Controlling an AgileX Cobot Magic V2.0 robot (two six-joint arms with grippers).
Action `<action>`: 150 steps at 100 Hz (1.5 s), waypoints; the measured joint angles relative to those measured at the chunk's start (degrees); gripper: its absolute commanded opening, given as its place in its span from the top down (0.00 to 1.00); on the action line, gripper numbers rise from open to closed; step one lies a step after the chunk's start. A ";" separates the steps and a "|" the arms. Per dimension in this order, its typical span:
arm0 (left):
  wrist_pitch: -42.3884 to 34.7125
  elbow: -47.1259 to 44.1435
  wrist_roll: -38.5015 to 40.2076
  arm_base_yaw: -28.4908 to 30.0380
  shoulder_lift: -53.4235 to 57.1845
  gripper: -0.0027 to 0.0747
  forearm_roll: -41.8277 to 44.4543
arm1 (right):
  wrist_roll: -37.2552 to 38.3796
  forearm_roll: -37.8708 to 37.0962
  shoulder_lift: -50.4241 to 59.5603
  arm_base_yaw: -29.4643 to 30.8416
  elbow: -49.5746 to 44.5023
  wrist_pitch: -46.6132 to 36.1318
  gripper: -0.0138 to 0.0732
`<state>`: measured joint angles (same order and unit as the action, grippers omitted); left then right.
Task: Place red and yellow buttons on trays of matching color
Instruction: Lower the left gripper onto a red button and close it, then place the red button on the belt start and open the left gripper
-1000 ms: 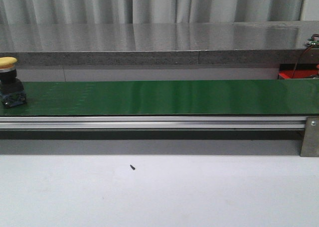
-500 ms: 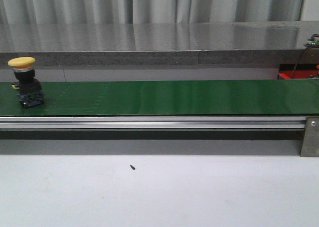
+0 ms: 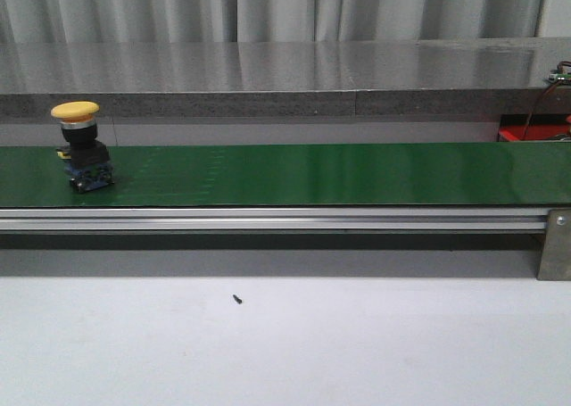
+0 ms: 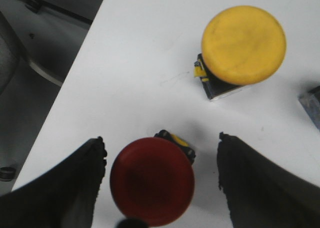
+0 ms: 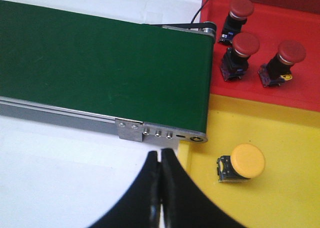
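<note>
No readable text, labels, brands or numbers on anything in any view.

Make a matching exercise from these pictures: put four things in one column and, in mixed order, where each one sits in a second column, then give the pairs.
Things
1. yellow button in the front view
2. three red buttons
3. red button in the left wrist view
4. single yellow button in the right wrist view

Places
A. red tray
B. between the fingers of the open left tool
C. yellow tray
D. green conveyor belt

Pairs: 1-D, 2-A, 3-B, 4-C
</note>
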<state>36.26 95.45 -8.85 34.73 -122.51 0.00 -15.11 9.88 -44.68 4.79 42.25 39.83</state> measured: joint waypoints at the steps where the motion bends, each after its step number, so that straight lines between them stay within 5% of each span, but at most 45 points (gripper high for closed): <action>1: 0.00 0.00 0.14 0.00 0.00 0.40 0.00 | 0.00 0.00 0.00 0.00 0.00 0.00 0.92; 32: 0.52 0.00 1.39 0.02 -3.03 0.46 0.86 | 0.00 0.00 0.00 0.00 0.00 0.00 0.92; 65: 1.01 0.65 1.39 0.02 -3.46 0.70 0.86 | 0.00 0.00 0.00 0.00 0.00 0.00 0.92; 128: 10.05 0.43 1.39 -0.31 9.07 0.70 -3.25 | 0.00 0.00 0.00 0.00 0.00 0.00 0.92; 150: 9.77 -6.06 1.39 -4.05 18.54 0.70 -3.93 | 0.00 0.00 0.00 0.00 0.00 0.00 0.92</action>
<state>46.03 89.39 -7.46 30.68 -103.98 -3.93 -15.11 9.88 -44.68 4.79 42.25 39.83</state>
